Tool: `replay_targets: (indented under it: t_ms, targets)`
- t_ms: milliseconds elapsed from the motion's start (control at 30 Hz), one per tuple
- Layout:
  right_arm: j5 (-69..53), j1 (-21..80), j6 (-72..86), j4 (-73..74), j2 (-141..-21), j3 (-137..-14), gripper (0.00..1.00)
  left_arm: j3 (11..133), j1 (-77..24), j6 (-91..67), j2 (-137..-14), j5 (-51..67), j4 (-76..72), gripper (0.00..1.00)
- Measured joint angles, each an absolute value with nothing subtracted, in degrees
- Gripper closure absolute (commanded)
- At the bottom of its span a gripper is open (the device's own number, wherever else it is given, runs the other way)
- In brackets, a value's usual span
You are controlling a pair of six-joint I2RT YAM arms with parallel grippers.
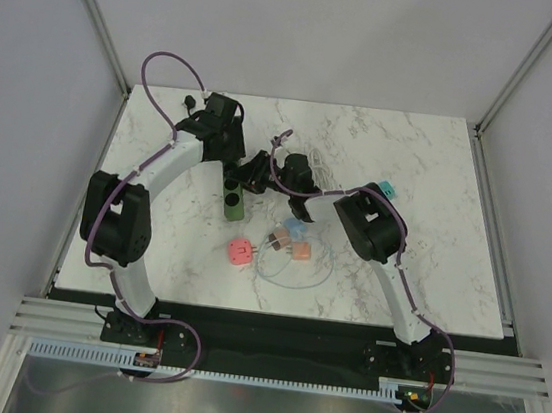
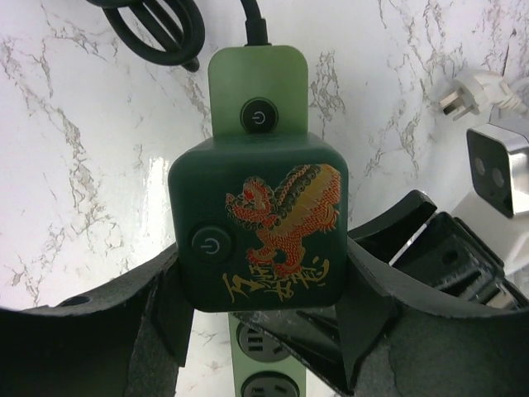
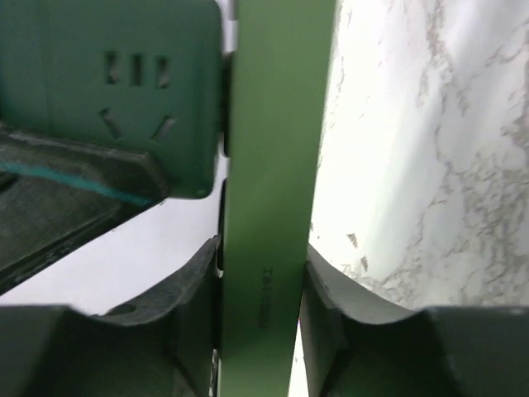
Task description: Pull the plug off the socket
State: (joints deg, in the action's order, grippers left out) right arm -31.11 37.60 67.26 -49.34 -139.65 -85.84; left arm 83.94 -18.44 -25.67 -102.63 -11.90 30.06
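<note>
1. Nearest the arms, a pink block (image 1: pixel 240 253) lies on the marble table (image 1: pixel 430 266), well apart from the action.
2. Just beyond it is the light-green power strip (image 1: pixel 233 208), left of centre, with its near end free.
3. In from the right comes the right gripper (image 3: pixel 263 277). Its fingers are pressed against the socket face and underside of the strip, clamping it.
4. Towards the strip's far end sits the plug (image 2: pixel 258 223), a dark-green cube with a gold dragon, still fully seated in its socket. The left gripper (image 2: pixel 264 289) straddles it, spread wide, with fingers bearing on its left and right faces.
5. The cube looks like rigid, light plastic with smooth, probably slippery sides. Those flat faces are the place to hold it, and a straight pull off the strip beats rocking it. The light strip would likely lift with it unless braced.
6. Farthest off, the strip's black cable (image 2: pixel 157 29) lies coiled.
</note>
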Motion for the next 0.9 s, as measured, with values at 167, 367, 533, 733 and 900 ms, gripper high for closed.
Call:
replay_targets:
  t_ms: [167, 367, 533, 733, 900]
  targets:
    - [-31.1, 37.0, 69.5, -51.3, -142.6, -87.8, 0.89, 83.9, -18.4, -25.7, -103.2, -11.9, 29.5, 0.98]
    - [-32.6, 36.3, 72.0, -55.2, -146.4, -89.3, 1.00, 83.1, -18.4, -25.7, -104.8, -12.0, 27.5, 0.98]
    - [-32.9, 36.1, 72.6, -56.4, -148.2, -89.3, 1.00, 81.4, -18.5, -25.7, -105.8, -11.9, 25.4, 0.98]
    - [-32.9, 35.9, 74.1, -55.6, -148.8, -89.4, 1.00, 77.8, -19.6, -25.2, -105.7, -13.0, 19.7, 0.98]
    - [-32.7, 35.9, 73.4, -54.1, -148.5, -89.5, 1.00, 77.4, -20.5, -24.2, -105.7, -15.3, 18.7, 0.98]
